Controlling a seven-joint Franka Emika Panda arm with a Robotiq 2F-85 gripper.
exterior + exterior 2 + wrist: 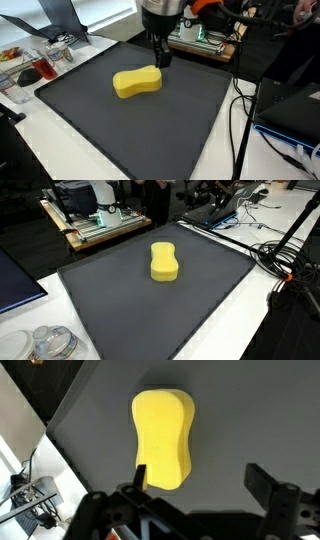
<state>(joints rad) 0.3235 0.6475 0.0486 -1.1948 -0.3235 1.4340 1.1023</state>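
While the gripper [160, 58] hangs with fingers [262, 482] spread wide and nothing between them, the sponge [137, 81] lies flat on the mat [100, 130], apart from the fingertips at 7 o'clock. Sponge: yellow, soft-looking, waisted like a peanut, rounded ends. Mat: dark grey, matte, rectangular. Clear tub [40, 68] off the mat at 9 o'clock holds something red. Wrist view: sponge at 11 o'clock of the finger gap, its near end beside one finger.

The tool [200, 480] is matt black all over, its two flat, squared fingers [261, 480] carried on jointed linkages below a stout, rounded dark wrist.
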